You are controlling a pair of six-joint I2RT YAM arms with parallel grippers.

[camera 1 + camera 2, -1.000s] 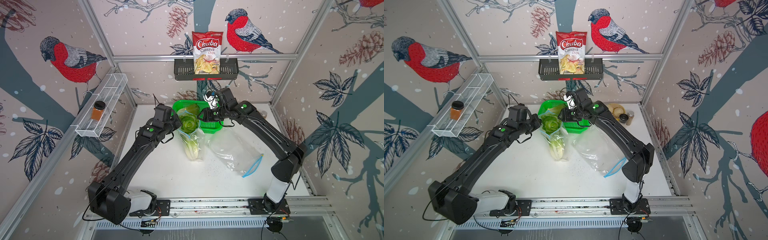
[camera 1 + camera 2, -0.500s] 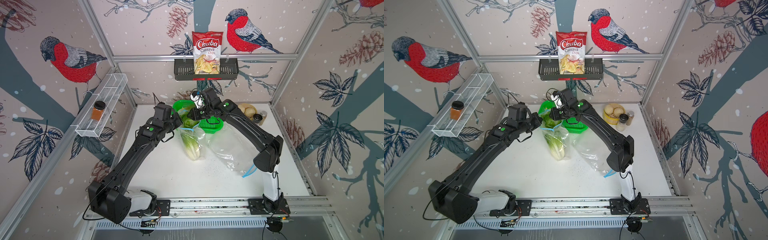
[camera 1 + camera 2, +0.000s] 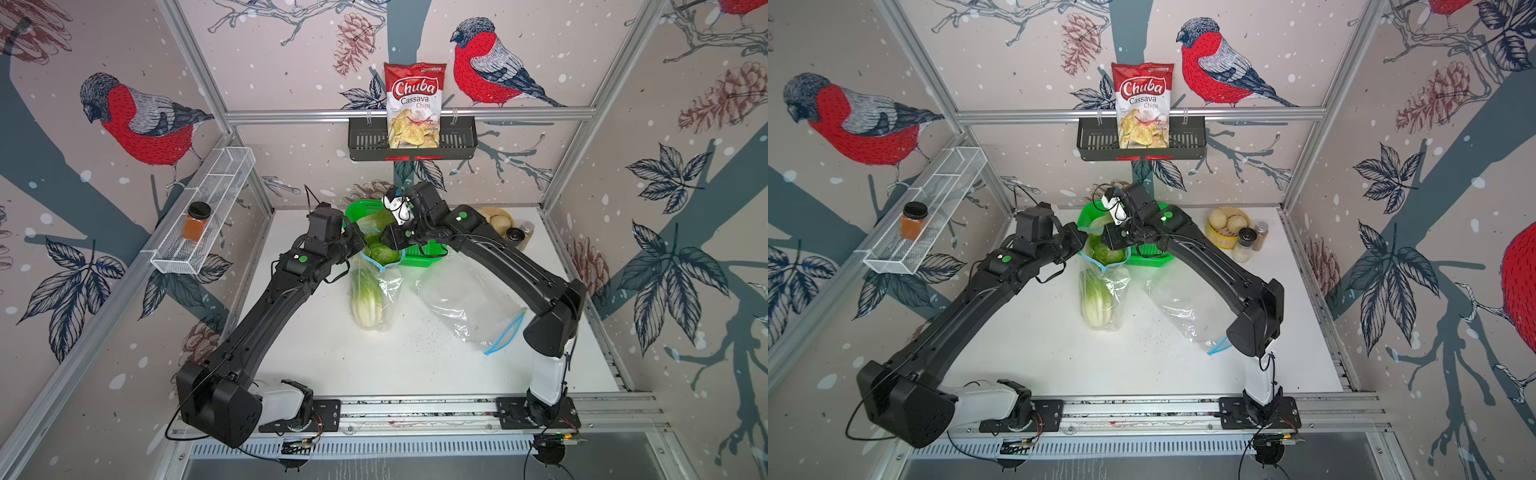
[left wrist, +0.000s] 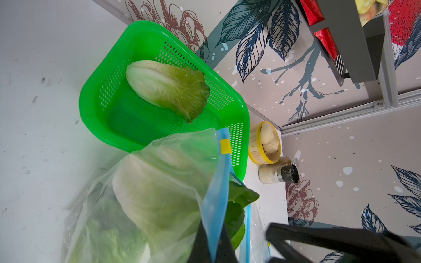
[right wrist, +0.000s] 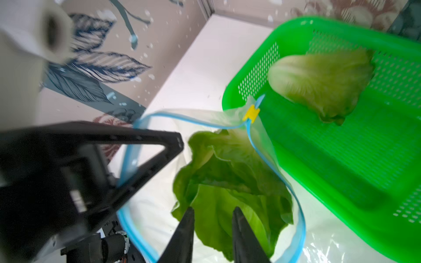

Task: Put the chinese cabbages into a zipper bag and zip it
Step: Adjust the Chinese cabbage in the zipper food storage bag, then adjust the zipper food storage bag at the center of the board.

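Right elbow has swung back outward since half a second ago. I find the right gripper [image 5: 213, 209] above the bag mouth, jaws slightly apart, clamping nothing. I note the left gripper [image 4: 215, 248] pinched on the blue rim of the zipper bag [image 3: 388, 286]. Two chinese cabbages [image 3: 365, 303] sit inside it; the third cabbage [image 4: 168, 86] lies in the green basket [image 4: 88, 113].

The front of the table [image 3: 374, 365], from 5 to 7 o'clock, lies bare and open to a reach. At the centre a stuffed bag [image 3: 376, 291] stands in the way, the left gripper [image 4: 213, 227] and right gripper [image 5: 213, 209] crowding its mouth. A green basket [image 3: 1152, 257] sits just behind at 12, one cabbage [image 4: 168, 87] on its floor. An empty bag [image 3: 465, 307] covers 3 o'clock; a steamer [image 3: 1220, 243] and shakers [image 3: 1244, 249] crowd 1.
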